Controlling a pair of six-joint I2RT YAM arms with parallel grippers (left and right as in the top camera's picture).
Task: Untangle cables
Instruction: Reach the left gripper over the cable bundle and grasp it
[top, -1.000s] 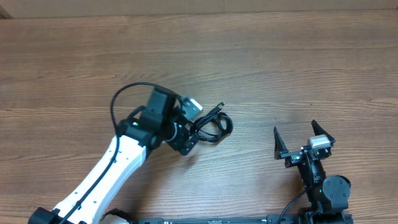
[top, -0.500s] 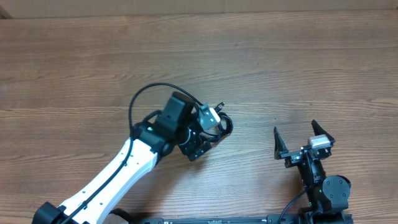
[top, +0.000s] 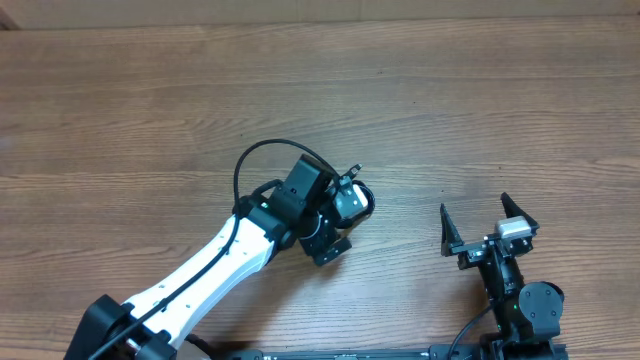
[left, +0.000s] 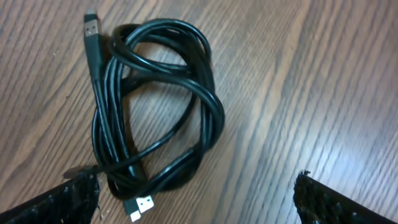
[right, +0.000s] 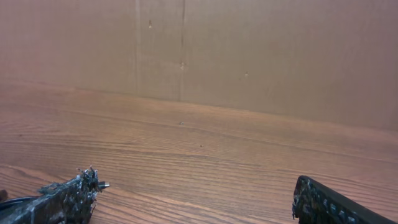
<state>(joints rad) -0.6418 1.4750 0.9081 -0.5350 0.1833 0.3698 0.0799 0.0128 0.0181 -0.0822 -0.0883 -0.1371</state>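
The cables (left: 155, 106) lie in one coiled black bundle near the middle of the wooden table (top: 450, 100), and the left gripper (left: 198, 200) hangs right over them, jaws wide apart. The right gripper (top: 478, 222) sits well off to the side, jaws spread too, facing a plain brown wall (right: 261, 56).

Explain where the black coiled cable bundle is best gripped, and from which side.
Probably grip the straight plug-tipped end of the black coiled cable bundle, coming down from above: it lies flat on the wooden table and sticks out clear of the loops.
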